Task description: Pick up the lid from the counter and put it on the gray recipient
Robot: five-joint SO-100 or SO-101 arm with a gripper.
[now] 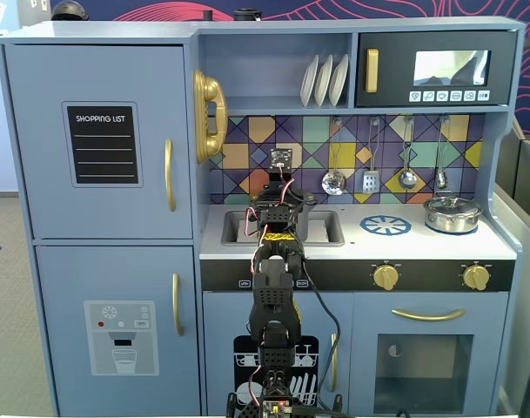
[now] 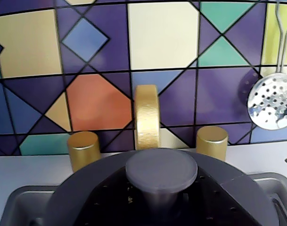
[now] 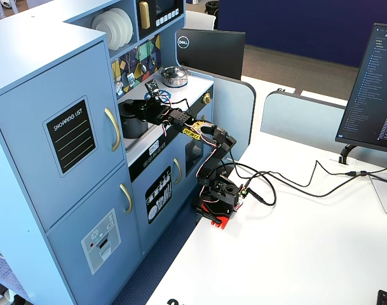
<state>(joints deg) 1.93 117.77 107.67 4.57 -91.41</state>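
My gripper [image 2: 160, 200] is shut on the stem under the knob [image 2: 161, 168] of the dark-gray lid [image 2: 79, 188], which fills the bottom of the wrist view. In a fixed view, the gripper [image 3: 149, 110] holds the lid [image 3: 136, 104] level over the gray pot [image 3: 131, 124], which stands in the sink recess. I cannot tell whether the lid touches the pot's rim. In the front fixed view, the arm and gripper [image 1: 279, 202] cover most of the pot and lid above the pale counter [image 1: 360, 246].
A gold faucet [image 2: 146, 115] and two gold taps [image 2: 83, 148] stand just behind the lid against the tiled wall. A skimmer [image 2: 270, 101] hangs at the right. The shiny steel pot [image 1: 452, 213] sits at the far right, beside the printed burner [image 1: 385, 225].
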